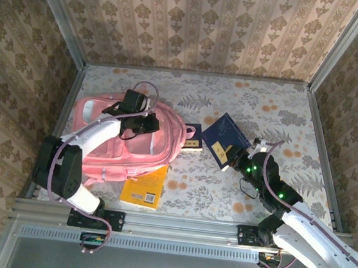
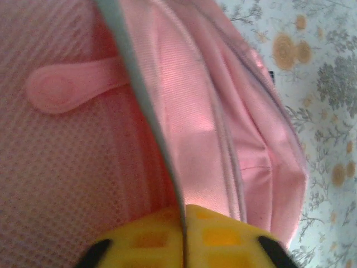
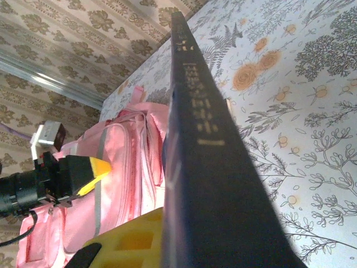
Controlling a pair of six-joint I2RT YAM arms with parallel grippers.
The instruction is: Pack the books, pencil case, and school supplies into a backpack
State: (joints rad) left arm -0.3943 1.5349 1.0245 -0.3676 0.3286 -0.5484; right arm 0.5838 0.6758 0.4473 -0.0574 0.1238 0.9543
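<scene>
At the left edge of the table (image 1: 278, 113), reaching toward the near-left corner: backpack (image 1: 108, 158), pink, laid flat. The left gripper (image 1: 143, 122) is placed over its far right part. In the left wrist view the yellow pads (image 2: 223, 237) are seen pressed together, jaws narrow, with a grey strip (image 2: 148, 111) of the backpack (image 2: 223, 139) pinched between them. A pink zip tag (image 2: 67, 84) is seen lying on mesh fabric just left of that strip.

At the near edge, left of centre: yellow book (image 1: 145, 188), flat, with a pale label at its near right corner. Its far side is met by the backpack's near right corner; whether it is tucked under cannot be told.

Near the centre of the table: navy book (image 1: 225, 134), gripped at its near corner by the right gripper (image 1: 235, 161), jaws clamped on it. In the right wrist view the book (image 3: 212, 167) is seen edge-on, with gilt lettering along the spine and one yellow finger (image 3: 134, 240) against its left face. Whether it is lifted clear of the table cannot be told.

Between backpack and navy book: small dark item (image 1: 193, 139) with a yellow patch, flat on the table, just beside the backpack's right side.
</scene>
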